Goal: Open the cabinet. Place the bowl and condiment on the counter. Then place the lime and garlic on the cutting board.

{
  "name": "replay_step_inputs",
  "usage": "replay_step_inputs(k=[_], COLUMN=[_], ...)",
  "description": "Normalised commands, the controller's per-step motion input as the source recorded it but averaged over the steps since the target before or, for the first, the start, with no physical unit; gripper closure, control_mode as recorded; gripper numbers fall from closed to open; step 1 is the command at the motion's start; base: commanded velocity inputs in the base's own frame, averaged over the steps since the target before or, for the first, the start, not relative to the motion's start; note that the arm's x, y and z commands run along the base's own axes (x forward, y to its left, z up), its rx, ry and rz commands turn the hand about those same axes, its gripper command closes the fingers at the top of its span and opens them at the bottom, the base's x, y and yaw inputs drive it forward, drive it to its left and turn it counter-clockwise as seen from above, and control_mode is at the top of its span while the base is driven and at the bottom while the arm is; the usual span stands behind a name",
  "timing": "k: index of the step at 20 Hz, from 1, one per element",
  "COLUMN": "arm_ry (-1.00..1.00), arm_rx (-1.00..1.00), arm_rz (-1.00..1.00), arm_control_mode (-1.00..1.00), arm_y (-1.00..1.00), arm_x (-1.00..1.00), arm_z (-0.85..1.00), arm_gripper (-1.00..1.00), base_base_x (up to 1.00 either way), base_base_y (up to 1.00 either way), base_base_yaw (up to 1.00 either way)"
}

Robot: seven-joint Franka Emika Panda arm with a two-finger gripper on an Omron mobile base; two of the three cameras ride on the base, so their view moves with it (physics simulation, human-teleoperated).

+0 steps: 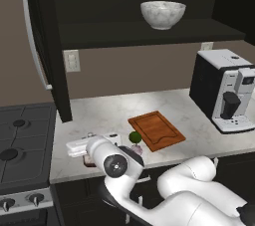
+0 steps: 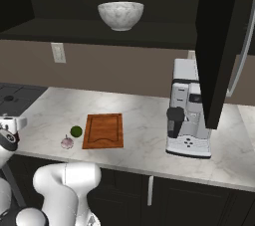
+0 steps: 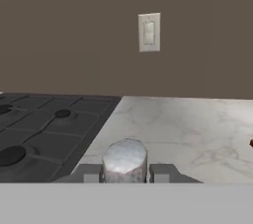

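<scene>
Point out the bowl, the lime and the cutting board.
bowl [image 1: 163, 14]: left base view, on its marbled outer wall.
lime [image 2: 76, 131]: right base view, on the middle of the green fruit.
cutting board [image 2: 103, 130]: right base view, on the bare wood inside its groove.

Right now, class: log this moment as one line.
cabinet open | bowl on shelf | jaws shut on condiment near stove | lime, garlic beside cutting board

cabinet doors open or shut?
Open: the cabinet doors swing outward, exposing the shelf with the bowl on it.
</scene>
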Motion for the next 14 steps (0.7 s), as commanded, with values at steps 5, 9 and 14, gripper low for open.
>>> replay_step_inputs(k=[5,9,14], arm_ry=[0.00,0.00,0.00], arm_rx=[0.00,0.00,0.00], arm_rz=[0.00,0.00,0.00], arm_control_mode=[-1.00,-1.00,-1.00], arm_y=[0.00,0.00,0.00], arm_x=[0.12,0.19,0.22], arm_z=[-0.11,-0.14,-0.11], arm_gripper=[1.00,1.00,1.00], base_base_x=[0.00,0.00,0.00], base_base_y=[0.00,0.00,0.00], base_base_yaw=[0.00,0.00,0.00])
